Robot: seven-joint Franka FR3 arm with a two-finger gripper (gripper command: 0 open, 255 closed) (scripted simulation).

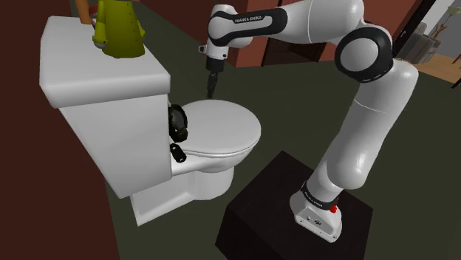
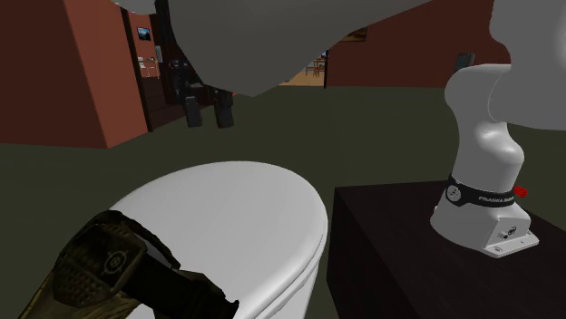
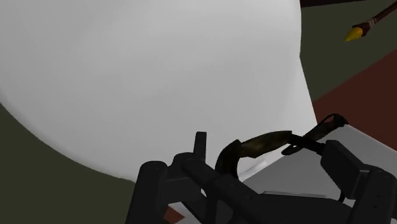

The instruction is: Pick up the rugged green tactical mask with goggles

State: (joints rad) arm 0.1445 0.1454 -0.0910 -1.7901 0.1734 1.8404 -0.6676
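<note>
Mask [image 1: 178,122] sits at rear of toilet lid [image 1: 222,131], beside tank [image 1: 103,89]; end effector [image 1: 211,91] hovers above lid, fingers apart, holding nothing.

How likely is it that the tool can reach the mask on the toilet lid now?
Probably yes: the open tool hangs near the mask with nothing between them, though the tank crowds one side.

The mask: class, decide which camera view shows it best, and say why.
The second exterior view: the mask lies close to the camera, its olive-green body and black strap plain. In the shoulder view it is a small dark shape at the back of the toilet lid. The wrist view catches one curved olive edge.
</note>
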